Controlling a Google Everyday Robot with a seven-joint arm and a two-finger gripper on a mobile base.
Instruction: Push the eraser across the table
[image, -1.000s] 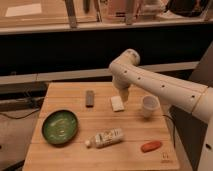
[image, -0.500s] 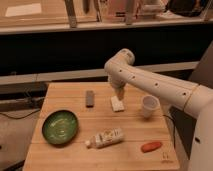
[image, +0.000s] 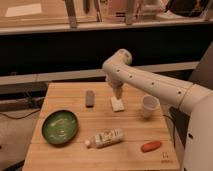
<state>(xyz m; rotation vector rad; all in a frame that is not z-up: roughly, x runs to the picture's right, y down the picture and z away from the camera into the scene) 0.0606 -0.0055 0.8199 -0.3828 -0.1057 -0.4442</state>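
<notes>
white block (image: 117, 104): nearest me, directly below my gripper (image: 118, 93); not my target.
eraser (image: 90, 98): on the table (image: 135, 127), left of my gripper in view, long axis running near-to-far.
gripper: fingers spread, holding nothing.

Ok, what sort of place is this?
Probably a robot test lab or office: a wooden table set with a green bowl, a bottle and a cup, a long counter behind, a cable on the floor. The gripper hangs well above the white block.
</notes>
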